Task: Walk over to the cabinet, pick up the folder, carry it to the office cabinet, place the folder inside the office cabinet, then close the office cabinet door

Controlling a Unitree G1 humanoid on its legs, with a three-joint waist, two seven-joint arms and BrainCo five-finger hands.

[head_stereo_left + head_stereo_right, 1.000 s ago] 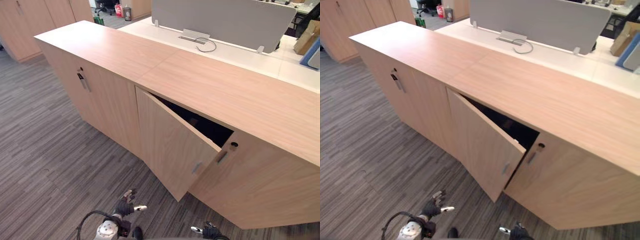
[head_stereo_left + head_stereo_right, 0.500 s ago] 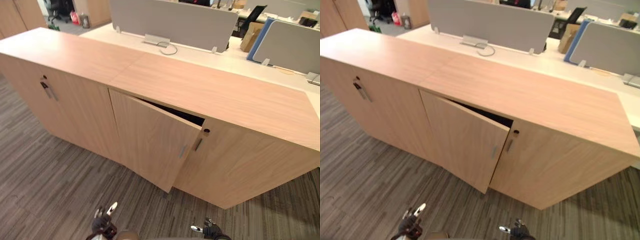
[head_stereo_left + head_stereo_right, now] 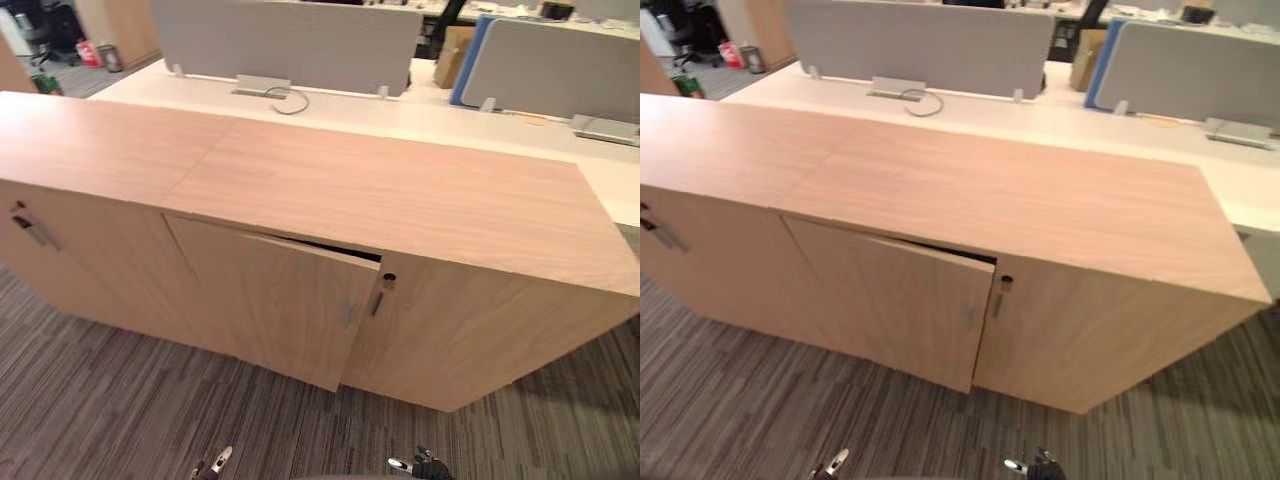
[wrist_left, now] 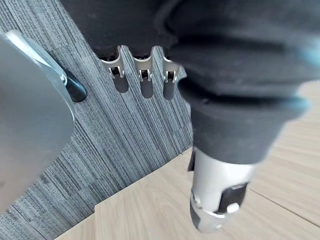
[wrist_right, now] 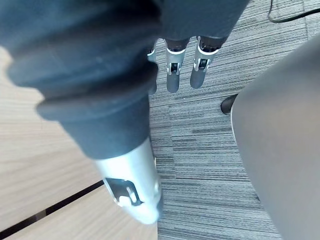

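The 2 hands hang low at the near edge of the head views, well apart: the left hand (image 3: 214, 464) to the left, the right hand (image 3: 421, 466) to the right. In its wrist view, the left hand's fingers (image 4: 146, 75) reach out straight in a row past the dark ribbed cover, with the thumb (image 4: 217, 195) set apart (nothing held between them). The right hand's fingers (image 5: 171, 75) are equally straight, its thumb (image 5: 131, 185) apart and the grasp empty.
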